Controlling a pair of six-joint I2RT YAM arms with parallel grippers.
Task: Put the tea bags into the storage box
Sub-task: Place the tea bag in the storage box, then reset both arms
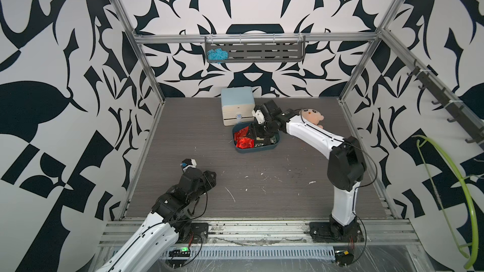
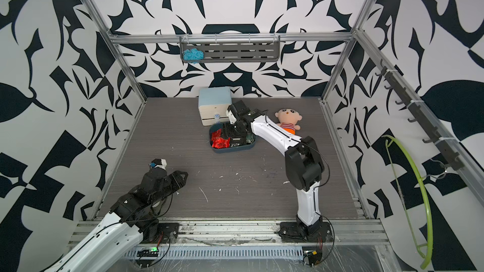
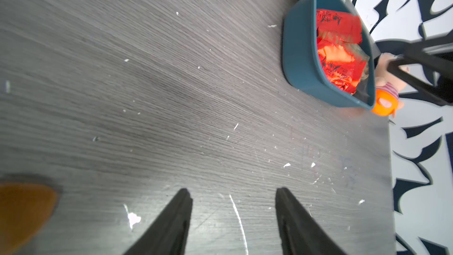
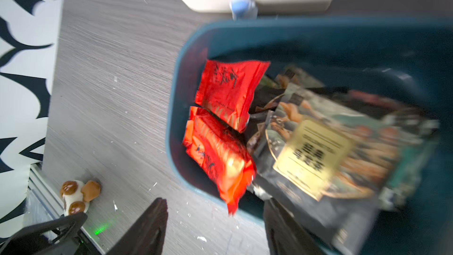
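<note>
Hovering over the storage box [image 1: 277, 141], the right gripper [image 4: 213, 202] gaped empty, tea bags [image 4: 228, 89] directly beneath; the left gripper [image 3: 232, 192], also wide, sat well apart.

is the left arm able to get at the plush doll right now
Probably not. The left arm sits folded at the near left, while the plush doll lies toward the far right, behind the right arm, whose forearm stretches across in front of it to the storage box.

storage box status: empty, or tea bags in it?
Not empty. The storage box holds several tea bags: red ones at one end, dark printed ones beside them. Cannot tell the exact count.
</note>
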